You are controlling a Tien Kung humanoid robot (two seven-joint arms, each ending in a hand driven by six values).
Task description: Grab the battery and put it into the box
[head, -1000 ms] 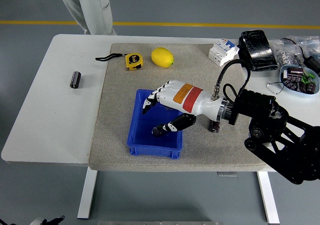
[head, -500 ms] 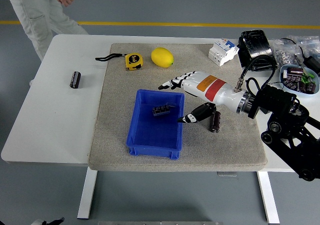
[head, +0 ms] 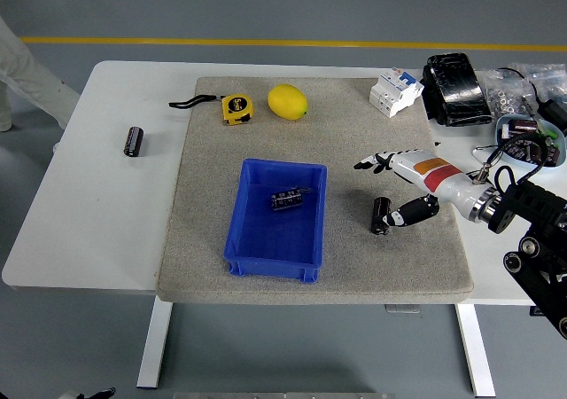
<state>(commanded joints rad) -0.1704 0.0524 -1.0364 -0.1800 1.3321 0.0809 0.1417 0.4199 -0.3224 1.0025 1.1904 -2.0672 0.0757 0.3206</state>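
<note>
A blue box [head: 275, 217] sits on the grey mat and holds one dark battery [head: 285, 199]. A second battery [head: 379, 215] lies on the mat just right of the box. A third battery [head: 133, 141] lies on the white table at far left. My right hand [head: 390, 191] hovers by the mat's right edge, fingers spread and empty, its thumb [head: 409, 214] close above the second battery. The left hand just shows at the bottom left edge.
A yellow tape measure [head: 236, 107] and a lemon [head: 287, 101] lie at the mat's back. A white breaker [head: 394, 91], a black case [head: 455, 89] and a bowl of parts [head: 528, 140] stand at the back right. A person's leg [head: 27, 71] shows at top left.
My right hand has drawn back to the right, off the box, leaving a battery lying inside it. The person has walked off to the left.
</note>
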